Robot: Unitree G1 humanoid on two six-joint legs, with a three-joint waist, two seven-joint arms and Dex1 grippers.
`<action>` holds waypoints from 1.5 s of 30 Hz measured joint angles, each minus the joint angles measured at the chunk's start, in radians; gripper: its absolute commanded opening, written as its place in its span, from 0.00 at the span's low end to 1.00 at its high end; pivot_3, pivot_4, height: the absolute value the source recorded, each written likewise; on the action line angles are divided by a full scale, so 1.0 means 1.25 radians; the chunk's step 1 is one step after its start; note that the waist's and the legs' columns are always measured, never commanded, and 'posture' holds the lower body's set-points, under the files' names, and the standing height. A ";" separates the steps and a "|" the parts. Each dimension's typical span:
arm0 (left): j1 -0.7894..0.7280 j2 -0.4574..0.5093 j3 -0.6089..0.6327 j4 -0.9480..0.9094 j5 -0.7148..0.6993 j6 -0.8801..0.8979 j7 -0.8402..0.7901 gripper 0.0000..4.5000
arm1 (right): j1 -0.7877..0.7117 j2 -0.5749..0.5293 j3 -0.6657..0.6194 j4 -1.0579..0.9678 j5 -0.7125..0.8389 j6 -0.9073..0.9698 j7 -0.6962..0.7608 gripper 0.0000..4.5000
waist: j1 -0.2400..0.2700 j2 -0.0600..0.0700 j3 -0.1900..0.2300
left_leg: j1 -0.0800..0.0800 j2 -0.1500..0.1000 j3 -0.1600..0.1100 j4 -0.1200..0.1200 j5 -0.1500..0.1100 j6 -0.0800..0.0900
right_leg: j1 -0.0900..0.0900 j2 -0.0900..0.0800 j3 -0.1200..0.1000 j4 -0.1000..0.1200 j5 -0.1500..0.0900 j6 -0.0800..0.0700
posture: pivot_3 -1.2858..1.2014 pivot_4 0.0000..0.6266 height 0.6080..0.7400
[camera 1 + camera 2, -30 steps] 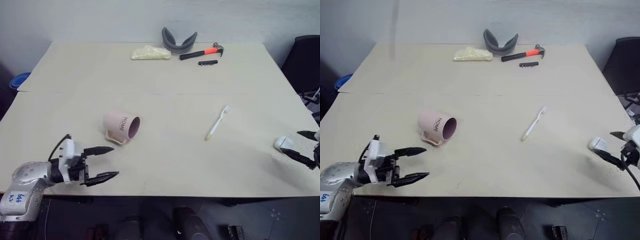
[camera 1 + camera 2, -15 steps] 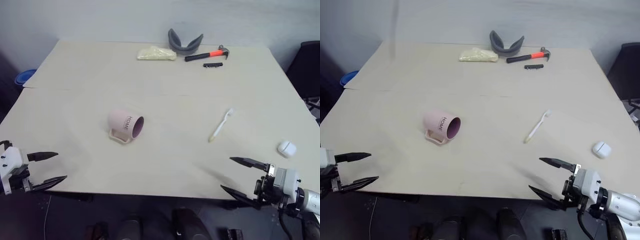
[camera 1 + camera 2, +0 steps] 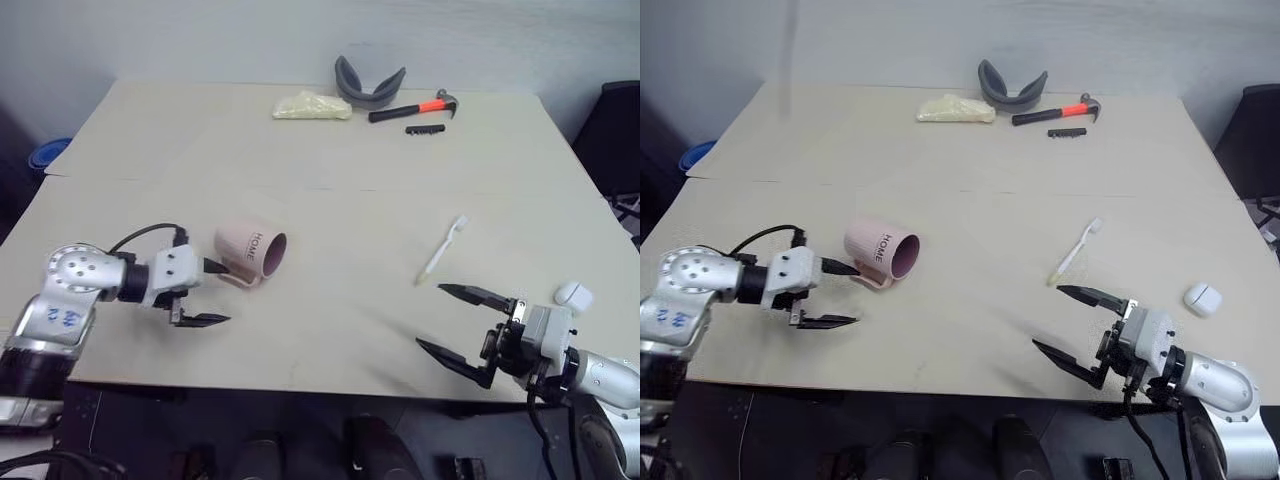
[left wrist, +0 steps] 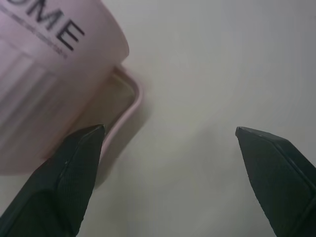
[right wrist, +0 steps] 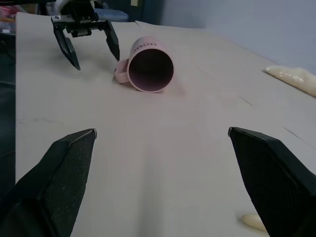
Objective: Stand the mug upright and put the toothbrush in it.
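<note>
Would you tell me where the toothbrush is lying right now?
In the left eye view the toothbrush lies flat on the table, right of centre, apart from the mug and just beyond the open right gripper.

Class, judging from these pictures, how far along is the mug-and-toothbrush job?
Done: nothing. The mug lies on its side. In hand: the open left gripper is beside its handle, not gripping. Left: stand it up, then fetch the toothbrush, lying flat ahead of the open right gripper.

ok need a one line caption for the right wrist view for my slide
Open right gripper faces the tipped pink HOME mug lying on the table, with the open left gripper beside the mug's handle.
</note>
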 measured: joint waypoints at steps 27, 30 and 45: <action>-0.207 -0.425 -0.069 0.203 -0.163 -0.095 -0.189 0.00 | 0.084 0.028 -0.063 -0.027 -0.018 -0.006 -0.113 1.00 | 0.025 0.001 -0.001 | -0.006 -0.002 0.000 0.010 -0.002 0.004 | 0.001 -0.002 -0.001 0.000 0.003 0.007 | 0.52 0.24 1.00; -0.197 -0.491 -0.060 0.190 -0.192 -0.084 -0.169 0.00 | 0.083 0.028 -0.087 -0.022 -0.017 -0.008 -0.122 1.00 | 0.021 0.001 -0.001 | -0.004 -0.002 0.002 0.010 -0.002 0.004 | 0.001 0.000 0.001 -0.001 0.004 0.007 | 0.52 0.24 1.00; -0.117 -0.590 0.011 0.357 -0.157 -0.143 -0.022 0.64 | 0.034 0.002 -0.129 -0.003 -0.026 -0.028 -0.125 1.00 | 0.024 0.001 -0.001 | -0.002 -0.002 0.003 0.009 -0.002 0.005 | 0.002 0.003 0.002 -0.001 0.004 0.007 | 0.52 0.24 1.00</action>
